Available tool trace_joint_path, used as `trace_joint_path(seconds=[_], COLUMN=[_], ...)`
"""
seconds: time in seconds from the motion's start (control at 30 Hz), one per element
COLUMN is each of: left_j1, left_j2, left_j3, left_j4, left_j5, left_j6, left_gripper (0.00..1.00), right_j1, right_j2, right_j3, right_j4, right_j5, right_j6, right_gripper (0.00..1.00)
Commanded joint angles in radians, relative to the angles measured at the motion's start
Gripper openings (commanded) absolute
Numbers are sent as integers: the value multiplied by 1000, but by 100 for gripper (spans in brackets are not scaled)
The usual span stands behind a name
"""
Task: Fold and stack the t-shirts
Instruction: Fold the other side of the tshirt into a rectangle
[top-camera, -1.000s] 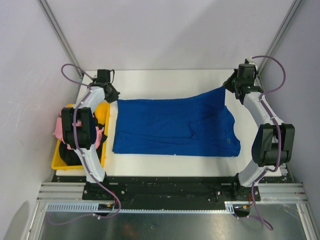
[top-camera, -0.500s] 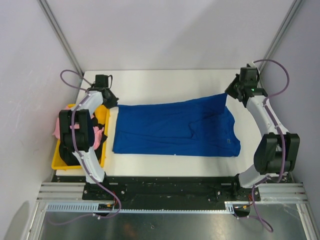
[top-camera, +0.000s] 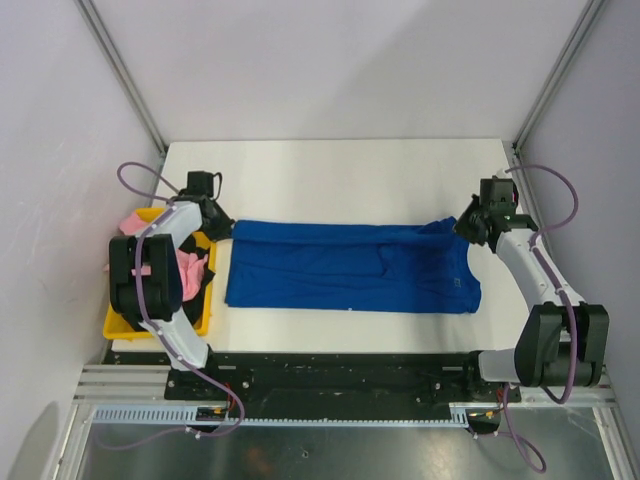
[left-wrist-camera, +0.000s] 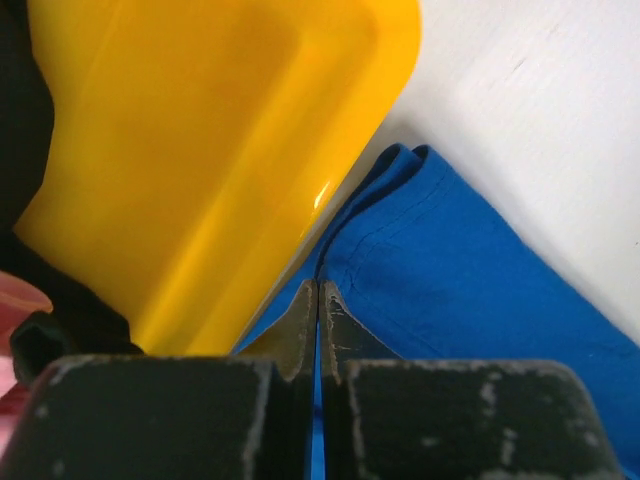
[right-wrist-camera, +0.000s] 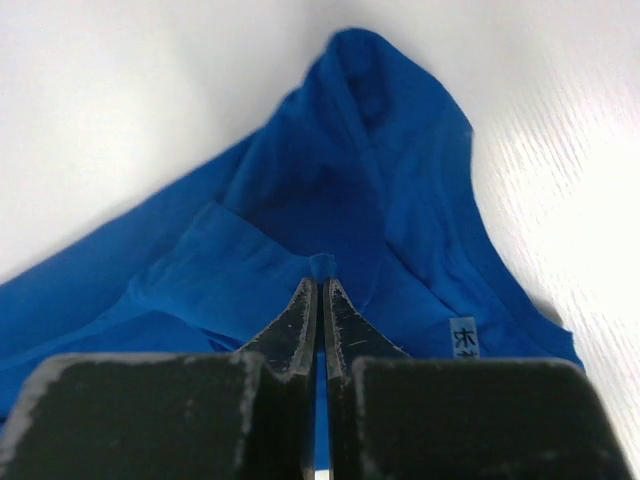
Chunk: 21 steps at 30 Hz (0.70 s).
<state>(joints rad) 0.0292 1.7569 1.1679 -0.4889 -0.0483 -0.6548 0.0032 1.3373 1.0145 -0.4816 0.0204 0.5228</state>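
Left gripper (left-wrist-camera: 318, 292): closed to a slit, pinching the far-left corner of the blue shirt (left-wrist-camera: 470, 270), right beside the wall of the yellow bin (left-wrist-camera: 200, 150).
Right gripper (right-wrist-camera: 320, 288): also closed tight, with a tuck of the blue shirt's far-right corner nipped between the tips.
Blue shirt: lies lengthwise across the white desk (top-camera: 330, 175) between the 2 arms, its near edge flat on the desk.
Just changed: 1 second ago the far edge sat further back and the right corner was held high and far. Both grippers have since drawn toward the near side, so the shirt now shows as a narrower, more even band.
Meaning for the task: judged as a later fold, far edge carried toward the near edge. The fold is not laid yet and nothing is stacked.
Other shirts: a pink shirt (top-camera: 186, 270) sits bunched in the bin at the left, not yet folded.
Hidden: the left arm covers most of the bin in the top view. A dark patch (left-wrist-camera: 20, 120) at the bin's edge may be the black shirt, but I cannot tell.
Hard to make out: no printed lettering shows on the blue shirt, only a small white tag (right-wrist-camera: 463, 336) near the right end. Whether the carried edge is off the desk is unclear.
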Motion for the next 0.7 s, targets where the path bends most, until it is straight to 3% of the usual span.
trace_joint_path(seconds=[0.0,0.67], left_j1=[3,-8], left_j2=[-74,-217], left_j3=[-33,-165], left_j4=[7,11], left_j5=[-11,4], left_j6=[5,21], left_gripper=[0,0], right_j1=[-20,-73], right_j2=[14,-89], right_j3=[-21,-36], right_j4=[-4,-74], right_j5=[15,14], right_j6=[2,29], right_gripper=[0,0])
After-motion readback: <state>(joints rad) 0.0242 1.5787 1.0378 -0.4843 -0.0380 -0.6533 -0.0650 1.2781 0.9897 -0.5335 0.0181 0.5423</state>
